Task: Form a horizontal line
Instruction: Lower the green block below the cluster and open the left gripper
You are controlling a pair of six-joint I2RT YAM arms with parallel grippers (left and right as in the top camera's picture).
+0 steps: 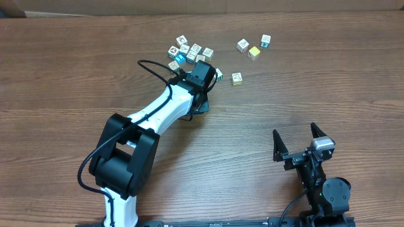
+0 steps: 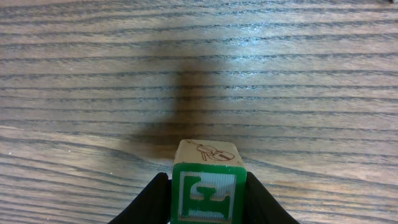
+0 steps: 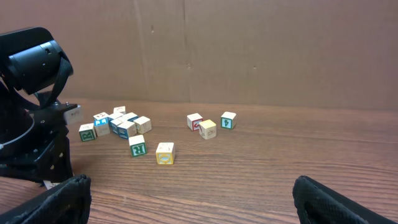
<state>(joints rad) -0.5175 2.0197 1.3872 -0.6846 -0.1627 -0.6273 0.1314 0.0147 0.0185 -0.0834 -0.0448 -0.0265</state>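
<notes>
1. My left gripper [image 2: 208,206] is closed most of the way, with a finger pressed flat against each side of a green-letter cube [image 2: 208,186]
2. That cube shows a green-framed letter face to the wrist camera and a violin drawing on top; I cannot tell whether it rests on the wooden table [image 1: 328,75] or hangs just above it
3. From overhead, the left wrist sits on the near side of a cluster of cubes [image 1: 189,52] at the far middle of the table
4. The horizontal line is not formed yet: I see no straight touching row
5. A green 21 cube [image 1: 218,74] lies just right of the left wrist, and a yellow-faced cube [image 1: 237,78] lies near it to the right, the two apart
6. Three more loose cubes [image 1: 254,53] sit farther away and to the right, close together
7. My right gripper [image 1: 295,133] stands at the near right with its jaws spread fully and nothing between them, well apart from every cube
</notes>
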